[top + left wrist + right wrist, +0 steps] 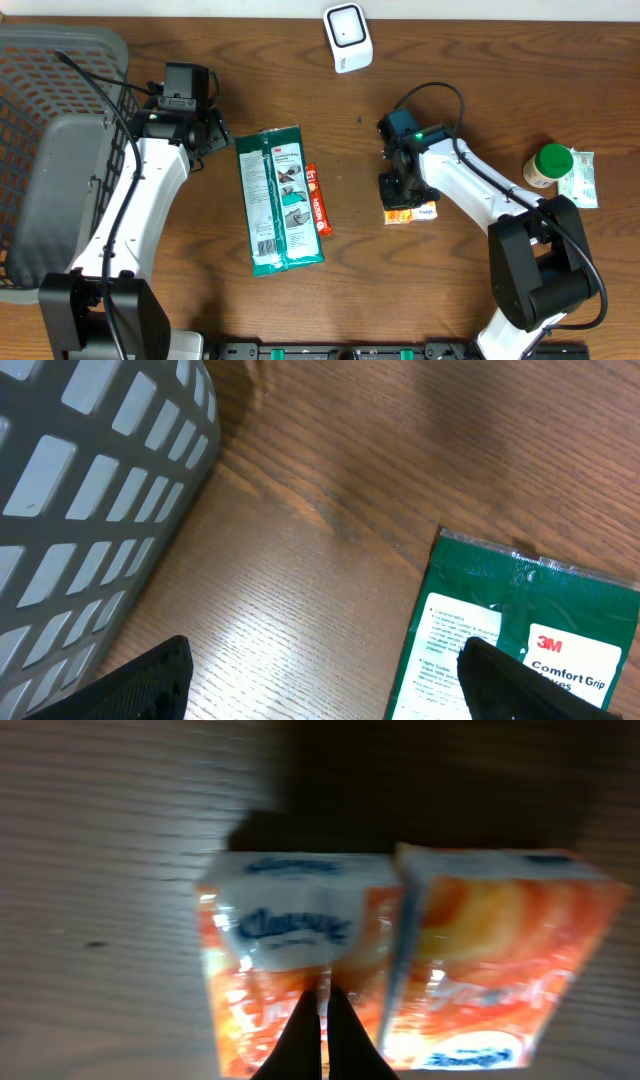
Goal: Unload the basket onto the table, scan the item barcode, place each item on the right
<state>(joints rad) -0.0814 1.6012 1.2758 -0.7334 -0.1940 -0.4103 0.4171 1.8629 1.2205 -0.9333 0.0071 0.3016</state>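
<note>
An orange and white Kleenex tissue pack [412,211] lies on the wooden table right of centre. It fills the right wrist view as two joined packs [300,950]. My right gripper [398,190] is down on its top. The jaws [325,995] are pressed together, with a thin fold of the wrapper pinched between the fingertips. A white barcode scanner [347,36] stands at the back edge. My left gripper [213,132] hovers open over bare wood, holding nothing, with one fingertip [510,680] above the corner of a green package.
A green 3M package [280,200] [520,630] lies flat at the centre, with a red snack bar [317,200] beside it. A grey basket [50,130] [90,490] fills the left side. A green-lidded jar [548,165] and a small packet [582,178] sit far right.
</note>
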